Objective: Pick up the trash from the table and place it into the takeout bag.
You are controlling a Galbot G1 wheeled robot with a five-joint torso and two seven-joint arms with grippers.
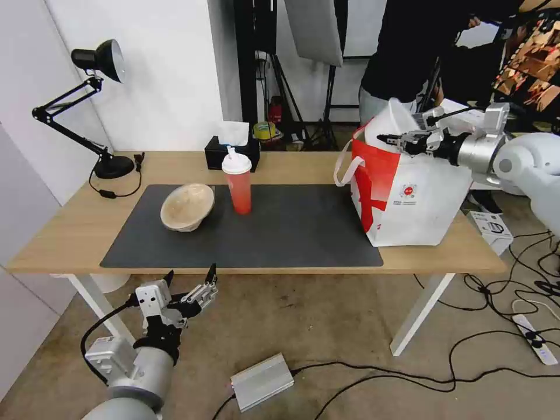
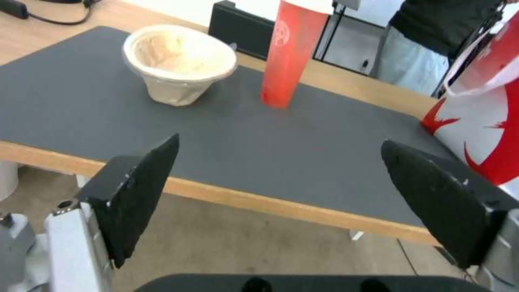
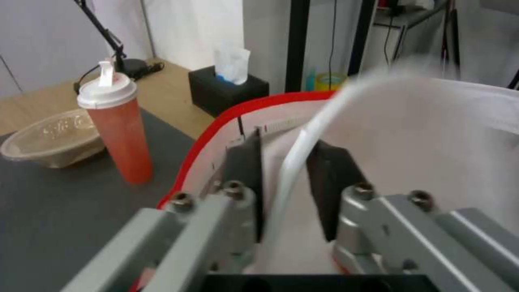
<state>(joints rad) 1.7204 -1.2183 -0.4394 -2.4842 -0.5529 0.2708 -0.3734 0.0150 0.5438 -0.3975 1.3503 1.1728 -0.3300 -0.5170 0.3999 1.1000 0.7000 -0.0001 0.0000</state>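
On the long light-wood table (image 1: 70, 233), a beige paper bowl (image 1: 187, 206) sits tipped on the left part of the dark grey mat (image 1: 291, 233), with a red drink cup (image 1: 238, 184) standing upright just to its right — the two near each other but apart. A black tissue box (image 1: 231, 153) sits behind the cup at the table's far edge, and a black desk lamp (image 1: 96, 105) stands at the far left corner.

The takeout bag (image 1: 420, 204), white and red with a small round logo, stands at the right end of the table, partly on the mat. The right gripper (image 1: 402, 140) reaches in from the right at the bag's top; in the right wrist view its fingers (image 3: 246, 170) are opening around a white loop handle (image 3: 303, 154), letting go of it above the bag's mouth.

The left gripper (image 1: 191, 279) hangs below and in front of the table's near edge — its fingers (image 2: 140, 194) spread wide, holding nothing.
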